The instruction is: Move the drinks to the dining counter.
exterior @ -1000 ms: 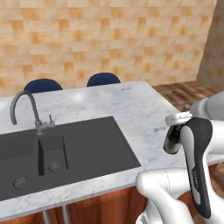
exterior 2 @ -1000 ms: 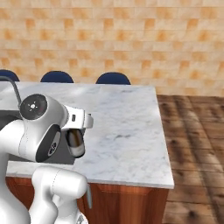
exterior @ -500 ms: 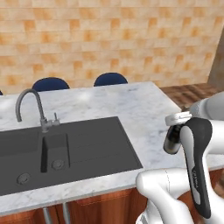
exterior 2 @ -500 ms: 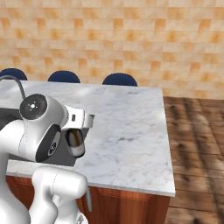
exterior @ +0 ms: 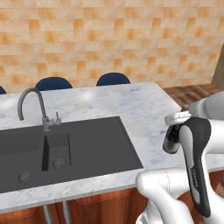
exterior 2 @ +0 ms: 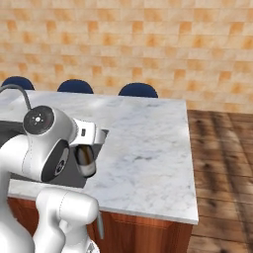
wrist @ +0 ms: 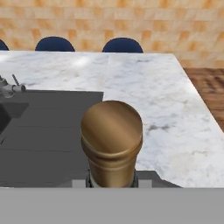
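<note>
My gripper (exterior 2: 88, 148) is shut on a dark brown bottle (exterior 2: 85, 161), one of the drinks, and holds it upright beside my arm. In the hand view the bottle's rounded bronze top (wrist: 112, 131) stands just above the fingers. In the left base view the same bottle (exterior: 169, 140) hangs under the white hand, above the near right part of the dining counter (exterior: 144, 109). That counter is a white-grey marble island (exterior 2: 148, 138) with an inset black sink (exterior: 70, 148) and a thin metal tap (exterior: 31, 103).
Three blue chair backs (exterior 2: 138, 90) stand along the counter's far side, before a tan tiled wall. Wooden floor (exterior 2: 222, 148) lies beyond the counter's right edge. Bare marble (wrist: 162, 100) stretches to the right of the sink.
The whole picture slid a little to the right early in the second, so the base moved, then settled. My arm keeps the same pose with the bottle still gripped.
</note>
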Controlling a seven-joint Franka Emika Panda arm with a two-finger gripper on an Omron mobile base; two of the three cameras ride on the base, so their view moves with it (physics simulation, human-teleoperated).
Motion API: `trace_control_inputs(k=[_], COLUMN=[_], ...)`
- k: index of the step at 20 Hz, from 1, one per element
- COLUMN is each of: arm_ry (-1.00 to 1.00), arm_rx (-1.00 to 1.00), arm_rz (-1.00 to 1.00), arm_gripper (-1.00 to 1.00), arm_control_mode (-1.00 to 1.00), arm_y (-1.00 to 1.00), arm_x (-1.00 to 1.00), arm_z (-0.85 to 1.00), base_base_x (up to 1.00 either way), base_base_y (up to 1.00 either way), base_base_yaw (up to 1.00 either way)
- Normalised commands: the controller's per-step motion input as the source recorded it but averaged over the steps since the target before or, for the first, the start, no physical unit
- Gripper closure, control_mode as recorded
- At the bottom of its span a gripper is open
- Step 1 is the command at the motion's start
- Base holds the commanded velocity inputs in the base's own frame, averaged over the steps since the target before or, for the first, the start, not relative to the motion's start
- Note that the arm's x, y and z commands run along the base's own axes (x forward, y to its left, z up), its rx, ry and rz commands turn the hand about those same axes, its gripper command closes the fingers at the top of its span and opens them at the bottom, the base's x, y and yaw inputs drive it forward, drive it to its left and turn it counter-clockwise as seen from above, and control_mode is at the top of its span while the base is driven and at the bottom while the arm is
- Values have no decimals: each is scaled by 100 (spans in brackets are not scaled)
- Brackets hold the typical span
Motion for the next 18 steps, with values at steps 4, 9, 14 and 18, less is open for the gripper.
trace_control_inputs(k=[4,9,14,18], arm_ry=[0,0,0,0], arm_rx=[0,0,0,-1], arm_rz=[2,0,0,0], arm_gripper=[100,100,100,100], arm_control_mode=[-100,-100,-100,-100], arm_y=[0,-12,-20,-11], arm_x=[54,59,44,44], arm_z=[-14,-19,-18,-30], base_base_x=[0,0,0,0], base_base_y=[0,0,0,0], base_base_yaw=[0,0,0,0])
